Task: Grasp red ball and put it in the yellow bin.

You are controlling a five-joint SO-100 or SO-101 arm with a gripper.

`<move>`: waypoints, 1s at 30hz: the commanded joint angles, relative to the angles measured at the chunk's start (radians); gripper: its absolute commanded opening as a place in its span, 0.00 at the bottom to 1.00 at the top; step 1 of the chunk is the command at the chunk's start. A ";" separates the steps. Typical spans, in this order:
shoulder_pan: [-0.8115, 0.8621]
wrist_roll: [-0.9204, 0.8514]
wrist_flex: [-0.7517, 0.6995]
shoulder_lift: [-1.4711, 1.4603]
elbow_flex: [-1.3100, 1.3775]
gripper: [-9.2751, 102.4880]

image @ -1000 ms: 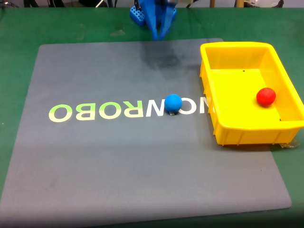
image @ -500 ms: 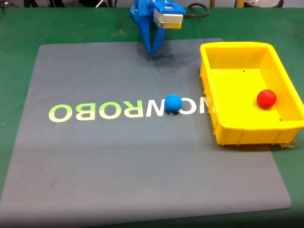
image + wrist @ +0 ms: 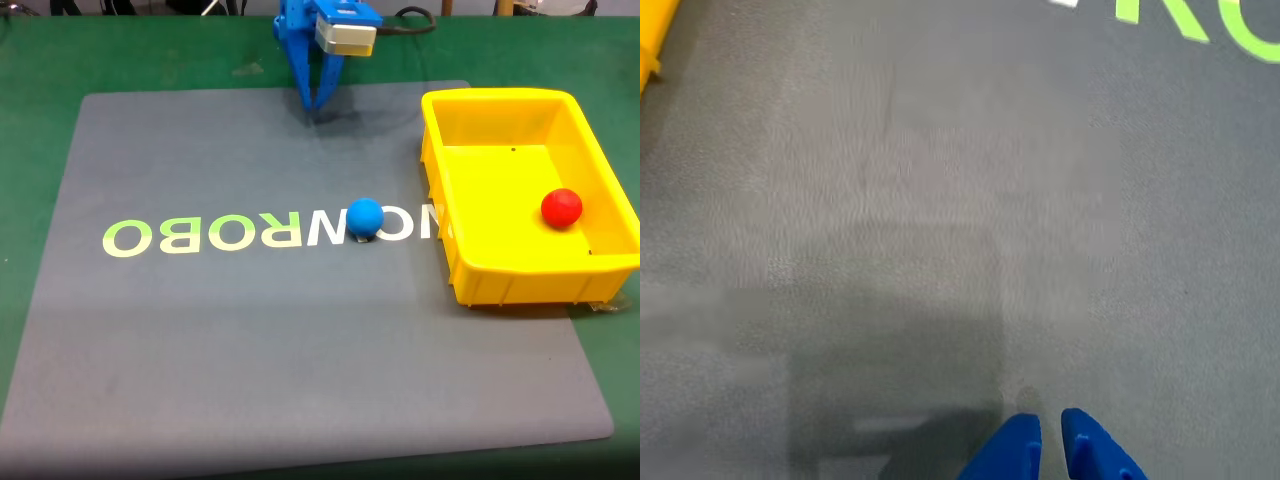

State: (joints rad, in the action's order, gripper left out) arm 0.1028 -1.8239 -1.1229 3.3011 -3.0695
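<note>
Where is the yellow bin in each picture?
Fixed view: the yellow bin sits at the right, on the gray mat's edge, with the red ball inside.
Wrist view: a yellow corner shows at the top left edge.
Shared landmark: the gray mat with green letters, also in the wrist view.

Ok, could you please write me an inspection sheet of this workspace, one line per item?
Surface: grey mat with green lettering, on a green table.
Job's things: red ball lies inside the yellow bin.
Clutter: blue ball on the mat's lettering.
Grippers: blue gripper at the mat's far edge, tips nearly closed, holding nothing.
Cables: dark cable behind the arm.
Surroundings: indistinct objects beyond the far table edge.
</note>
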 commanded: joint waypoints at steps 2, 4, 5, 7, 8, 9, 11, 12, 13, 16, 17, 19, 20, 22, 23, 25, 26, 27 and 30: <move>0.015 -0.003 -0.044 0.020 -0.028 0.08; 0.015 -0.002 -0.063 0.020 -0.029 0.08; 0.015 -0.006 -0.080 0.020 -0.029 0.08; 0.014 -0.015 -0.118 0.021 -0.029 0.08; 0.014 -0.021 -0.144 0.021 -0.029 0.08; 0.015 -0.032 -0.176 0.021 -0.029 0.08; 0.017 -0.025 -0.215 0.021 -0.029 0.08; 0.017 -0.018 -0.225 0.021 -0.029 0.08; 0.017 -0.005 -0.230 0.021 -0.031 0.08; 0.011 0.025 -0.236 0.023 -0.031 0.08; 0.005 0.037 -0.238 0.023 -0.031 0.08; -0.006 0.055 -0.241 0.023 -0.031 0.08; -0.011 0.061 -0.242 0.023 -0.031 0.08; -0.014 0.063 -0.242 0.023 -0.031 0.08; -0.014 0.064 -0.242 0.023 -0.031 0.08; -0.009 0.064 -0.244 0.023 -0.031 0.08; -0.008 0.064 -0.244 0.023 -0.031 0.08; -0.006 0.064 -0.244 0.023 -0.031 0.08; -0.005 0.067 -0.244 0.023 -0.031 0.08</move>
State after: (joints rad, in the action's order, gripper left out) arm 0.0997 -1.7687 -1.3453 3.3149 -3.0695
